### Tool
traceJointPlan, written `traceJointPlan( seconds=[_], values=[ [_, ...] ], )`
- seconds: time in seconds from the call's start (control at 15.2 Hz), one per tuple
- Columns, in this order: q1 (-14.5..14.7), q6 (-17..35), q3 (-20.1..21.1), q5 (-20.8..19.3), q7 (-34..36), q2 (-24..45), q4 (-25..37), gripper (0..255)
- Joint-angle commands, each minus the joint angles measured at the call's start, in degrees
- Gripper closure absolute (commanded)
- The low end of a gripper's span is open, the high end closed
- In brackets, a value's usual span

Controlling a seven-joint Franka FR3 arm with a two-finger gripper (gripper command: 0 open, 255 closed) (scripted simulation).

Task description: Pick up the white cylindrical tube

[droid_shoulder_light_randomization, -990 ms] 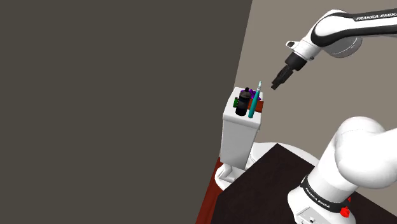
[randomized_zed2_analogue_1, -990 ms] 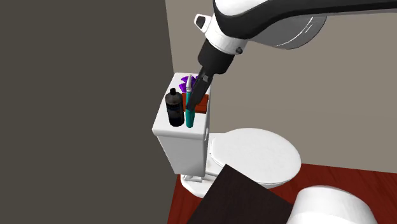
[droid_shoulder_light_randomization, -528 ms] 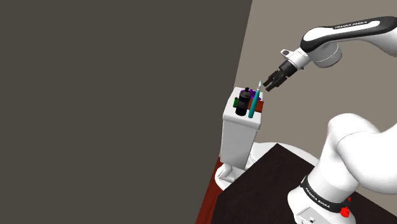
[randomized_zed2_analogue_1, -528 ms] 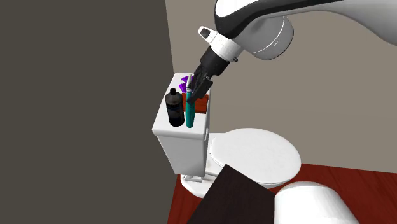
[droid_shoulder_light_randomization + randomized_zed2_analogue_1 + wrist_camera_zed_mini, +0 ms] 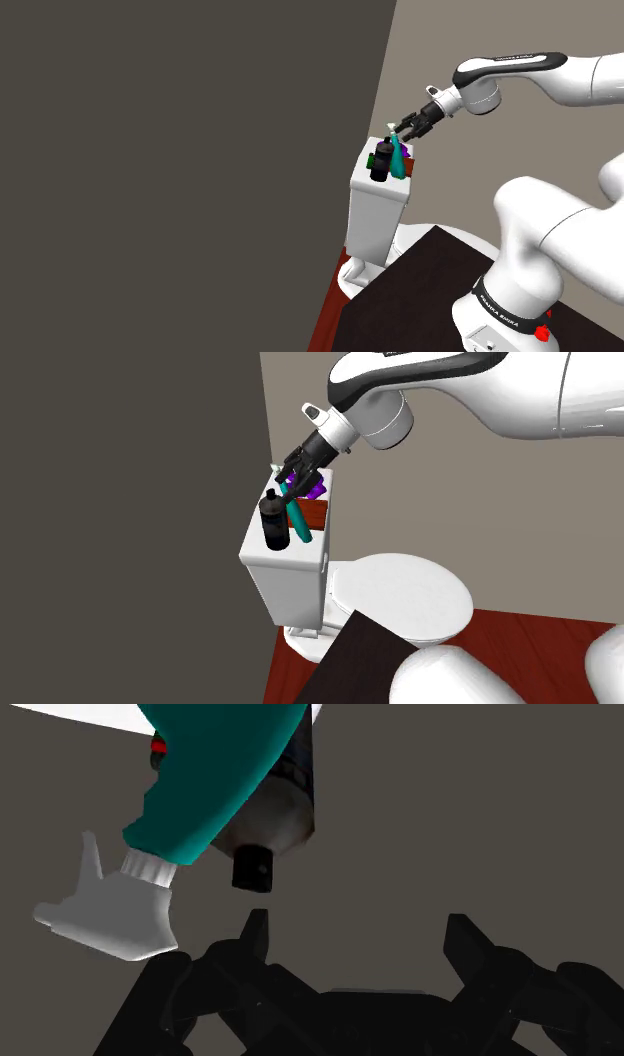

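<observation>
Two fingers (image 5: 256,939) of the pincer (image 5: 360,936) gape empty; the teal tube (image 5: 215,774) seems tilted, white cap (image 5: 110,909) toward them.

Up on the tank (image 5: 378,205), the bottle (image 5: 380,162) stands on the lid. The tube (image 5: 398,160) is just beside it on the bowl (image 5: 400,597) side, leaning with its cap end up. A box (image 5: 318,512) sits further along the lid. The gripper (image 5: 405,129) hangs just above the tank by the cap, which lies outside the parted jaws. The stand (image 5: 420,290) lies in front of the bowl.
</observation>
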Motion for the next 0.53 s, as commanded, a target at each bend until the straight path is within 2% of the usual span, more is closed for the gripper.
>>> traceJointPlan(
  seconds=[0.0,0.13,0.46],
  values=[
    [7.23,-2.40,-5.00,-1.23,-2.87,-4.88,6.62,0],
    [13.15,-5.34,-7.73,-2.21,-5.49,-9.81,13.66,0],
    [14.61,-4.30,-9.52,-3.17,-6.80,-11.80,14.16,0]
  ],
)
